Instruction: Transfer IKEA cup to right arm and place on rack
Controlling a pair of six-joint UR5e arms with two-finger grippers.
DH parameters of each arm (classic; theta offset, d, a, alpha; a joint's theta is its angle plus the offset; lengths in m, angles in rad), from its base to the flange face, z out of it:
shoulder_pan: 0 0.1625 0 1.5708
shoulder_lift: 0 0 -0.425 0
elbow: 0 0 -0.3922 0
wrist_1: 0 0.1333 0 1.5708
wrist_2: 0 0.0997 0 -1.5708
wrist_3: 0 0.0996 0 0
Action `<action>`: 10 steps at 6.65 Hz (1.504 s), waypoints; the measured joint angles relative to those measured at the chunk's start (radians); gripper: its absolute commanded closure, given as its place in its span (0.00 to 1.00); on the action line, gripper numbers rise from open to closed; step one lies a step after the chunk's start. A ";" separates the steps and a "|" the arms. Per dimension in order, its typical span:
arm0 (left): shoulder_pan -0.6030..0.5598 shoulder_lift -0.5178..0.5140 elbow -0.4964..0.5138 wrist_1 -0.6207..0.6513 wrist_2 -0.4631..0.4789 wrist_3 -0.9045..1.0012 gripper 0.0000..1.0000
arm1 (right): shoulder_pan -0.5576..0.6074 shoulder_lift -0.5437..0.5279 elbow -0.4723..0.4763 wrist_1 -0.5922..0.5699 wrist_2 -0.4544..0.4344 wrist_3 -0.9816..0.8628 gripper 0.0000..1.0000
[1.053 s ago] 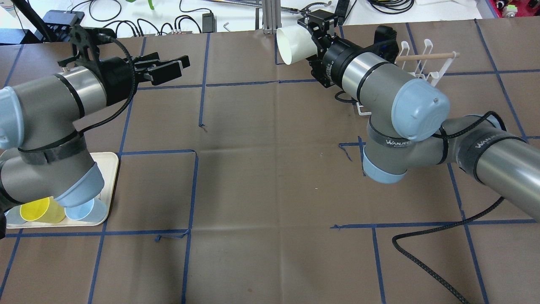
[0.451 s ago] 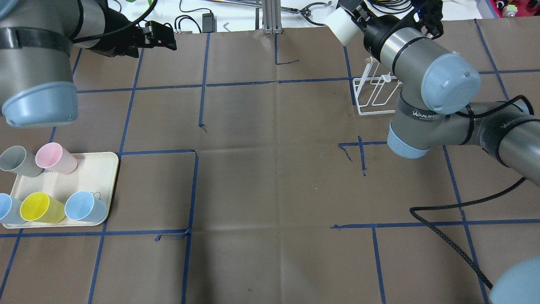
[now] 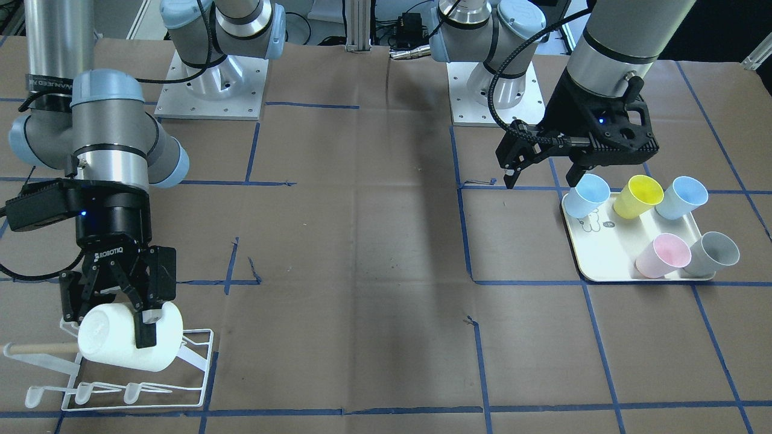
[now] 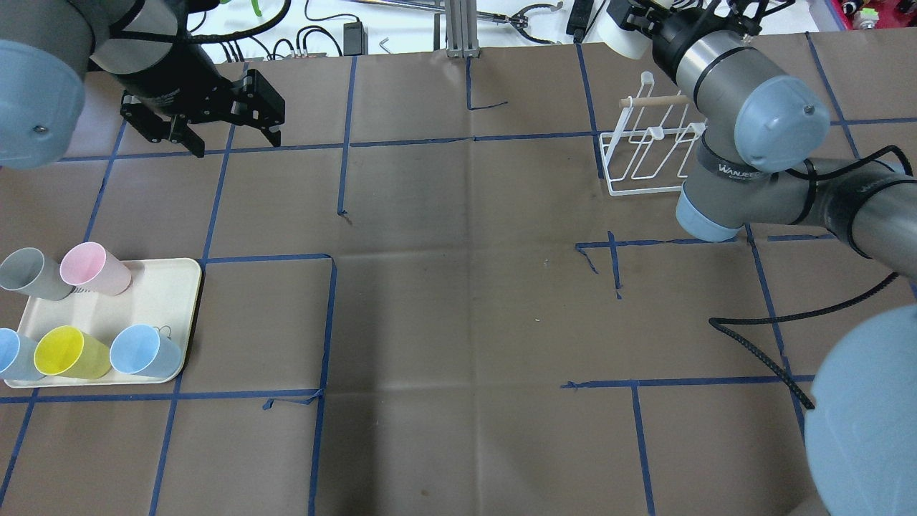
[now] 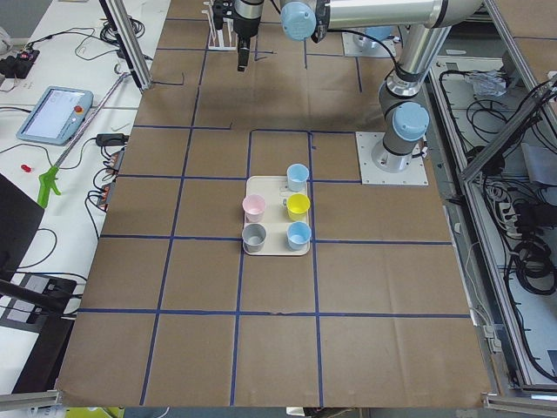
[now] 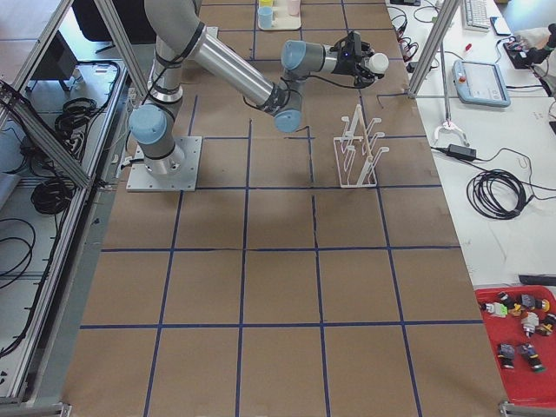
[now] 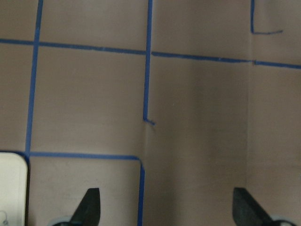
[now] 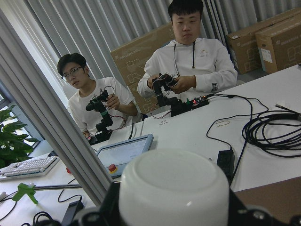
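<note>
Up near the rack (image 3: 129,395), a smooth white cup (image 3: 108,343) sideways in the right claw (image 3: 114,325); left claw (image 4: 236,143) wide.

The table (image 4: 458,301) is lit brightly and evenly from above; soft, broad shadows are cast across its brown cover. The white cup (image 3: 111,340) is clearly visible. The left wrist view is rendered slightly blurred.

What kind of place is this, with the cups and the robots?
Most likely a robot lab. The left arm and right arm are bolted to a table gridded with blue tape, cables and a control tablet lie beside it, and people sit holding small controller arms.
</note>
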State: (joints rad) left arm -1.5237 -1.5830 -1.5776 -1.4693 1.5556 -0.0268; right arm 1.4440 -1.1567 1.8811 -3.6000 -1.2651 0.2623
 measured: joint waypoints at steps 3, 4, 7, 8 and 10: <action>0.019 0.082 -0.070 -0.053 0.024 0.045 0.00 | -0.049 0.106 -0.036 -0.079 -0.011 -0.241 0.79; 0.063 0.129 -0.123 -0.055 0.026 0.118 0.00 | -0.050 0.131 -0.038 -0.085 -0.043 -0.277 0.79; 0.342 0.292 -0.331 -0.049 0.039 0.474 0.00 | -0.040 0.183 -0.045 -0.086 -0.109 -0.294 0.79; 0.433 0.336 -0.397 -0.038 0.060 0.580 0.00 | -0.028 0.191 -0.055 -0.085 -0.111 -0.293 0.79; 0.534 0.372 -0.479 -0.001 0.074 0.688 0.00 | -0.009 0.209 -0.071 -0.087 -0.113 -0.290 0.79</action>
State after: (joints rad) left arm -0.9900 -1.2114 -2.0564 -1.4705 1.6291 0.6611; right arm 1.4348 -0.9481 1.8105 -3.6871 -1.3781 -0.0279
